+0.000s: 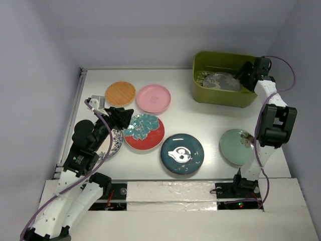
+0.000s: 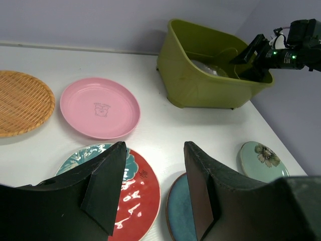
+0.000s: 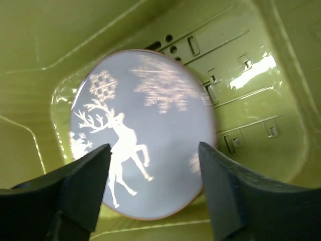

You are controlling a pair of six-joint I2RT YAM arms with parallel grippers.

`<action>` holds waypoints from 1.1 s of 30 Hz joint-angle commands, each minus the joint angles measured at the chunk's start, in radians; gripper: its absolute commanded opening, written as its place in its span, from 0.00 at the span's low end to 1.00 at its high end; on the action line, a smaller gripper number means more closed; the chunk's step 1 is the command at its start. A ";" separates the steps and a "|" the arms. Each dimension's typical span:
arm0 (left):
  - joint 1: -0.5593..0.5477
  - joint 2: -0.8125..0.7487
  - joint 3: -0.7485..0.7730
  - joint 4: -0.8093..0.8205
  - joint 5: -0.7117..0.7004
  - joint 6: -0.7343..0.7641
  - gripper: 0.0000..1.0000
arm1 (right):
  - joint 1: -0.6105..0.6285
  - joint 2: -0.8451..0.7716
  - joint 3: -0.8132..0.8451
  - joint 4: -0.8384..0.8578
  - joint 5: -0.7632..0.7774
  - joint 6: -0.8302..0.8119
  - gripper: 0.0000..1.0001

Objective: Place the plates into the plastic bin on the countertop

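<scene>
One round deer plate [image 3: 143, 135] sits inside the glossy olive bin [image 3: 251, 60].

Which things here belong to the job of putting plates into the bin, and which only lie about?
For the job: deer plate, inside the green bin; on the countertop, wood-tan plate, pink plate, floral plate, dark teal plate, mint plate, blue-rimmed plate.
Lying about: metal rail at the counter edge; taped white strip by the arm bases.
</scene>
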 commanded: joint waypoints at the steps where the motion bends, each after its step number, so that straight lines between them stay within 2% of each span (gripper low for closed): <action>1: -0.007 -0.013 0.001 0.026 0.001 0.008 0.46 | 0.001 -0.115 -0.006 0.088 0.045 0.001 0.78; 2: -0.007 -0.015 0.001 0.024 0.001 0.008 0.46 | 0.001 -0.142 -0.020 0.107 0.043 0.003 0.83; 3: -0.007 -0.015 0.001 0.026 0.001 0.006 0.46 | 0.001 -0.205 -0.038 0.124 0.039 0.006 0.84; 5: -0.007 -0.016 0.002 0.026 0.003 0.006 0.46 | 0.001 -0.277 -0.106 0.173 0.016 0.015 0.84; 6: -0.007 -0.016 0.002 0.026 0.003 0.006 0.46 | 0.026 -0.315 -0.136 0.187 0.007 0.020 0.81; 7: -0.007 -0.019 0.002 0.026 0.004 0.006 0.46 | 0.044 -0.404 -0.226 0.231 -0.015 0.023 0.73; 8: -0.007 -0.019 0.002 0.026 0.003 0.008 0.46 | 0.067 -0.449 -0.282 0.263 -0.030 0.026 0.47; 11: -0.007 -0.023 0.004 0.024 -0.002 0.008 0.46 | 0.211 -0.595 -0.481 0.358 -0.070 0.050 0.00; 13: -0.007 -0.019 0.004 0.024 0.001 0.008 0.46 | 0.309 -0.629 -0.560 0.426 -0.121 0.063 0.00; 14: -0.007 -0.018 0.005 0.026 0.001 0.008 0.46 | 0.410 -0.626 -0.590 0.452 -0.148 0.075 0.00; 15: -0.007 -0.016 0.005 0.026 0.001 0.008 0.46 | 0.460 -0.612 -0.622 0.470 -0.183 0.072 0.00; 17: -0.007 -0.016 0.004 0.026 0.001 0.009 0.46 | 0.582 -0.540 -0.629 0.481 -0.248 0.063 0.00; 19: -0.007 -0.019 0.004 0.024 0.000 0.008 0.46 | 0.642 -0.483 -0.621 0.504 -0.306 0.049 0.03; 20: -0.007 -0.021 0.004 0.024 -0.002 0.009 0.46 | 0.665 -0.456 -0.620 0.521 -0.317 0.040 0.07; 22: -0.007 -0.024 0.004 0.023 -0.005 0.009 0.46 | 0.702 -0.358 -0.594 0.538 -0.415 0.034 0.27; 23: -0.007 -0.023 0.004 0.023 -0.005 0.009 0.46 | 0.712 -0.325 -0.580 0.538 -0.434 0.030 0.48; 26: -0.007 -0.024 0.004 0.023 -0.005 0.009 0.46 | 0.738 -0.232 -0.543 0.512 -0.416 0.029 0.64; 29: -0.007 -0.024 0.004 0.023 -0.005 0.009 0.46 | 0.747 -0.178 -0.535 0.489 -0.363 0.033 0.65; 33: -0.016 -0.019 0.005 0.023 -0.002 0.009 0.46 | 0.756 -0.080 -0.523 0.492 -0.372 0.040 0.63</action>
